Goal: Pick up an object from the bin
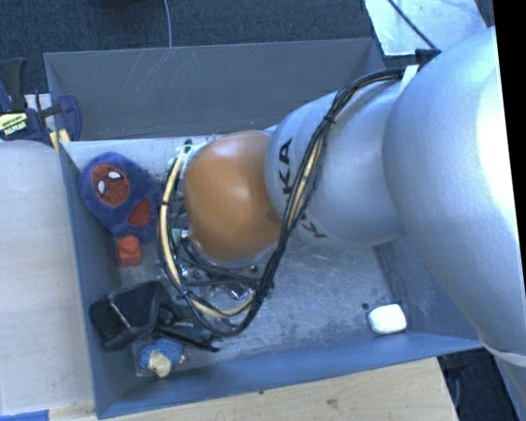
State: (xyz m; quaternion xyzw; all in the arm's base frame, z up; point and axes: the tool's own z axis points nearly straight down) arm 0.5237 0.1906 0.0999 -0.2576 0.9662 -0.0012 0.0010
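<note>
My gripper (210,277) is low in the left half of the bin, its metal body showing beneath the arm's orange cover. Just left of it lies a black folded thing (127,313). A small blue and yellow thing (157,359) rests by the front wall, just below and left of the gripper. A small orange-red block (129,250) lies left of it and further back. Beyond the block, a blue plush toy with a red face (110,188) sits in the back left corner.
A small white rounded piece (387,319) lies near the front right corner. The arm's thick silver body and its cables cover the bin's middle and right side.
</note>
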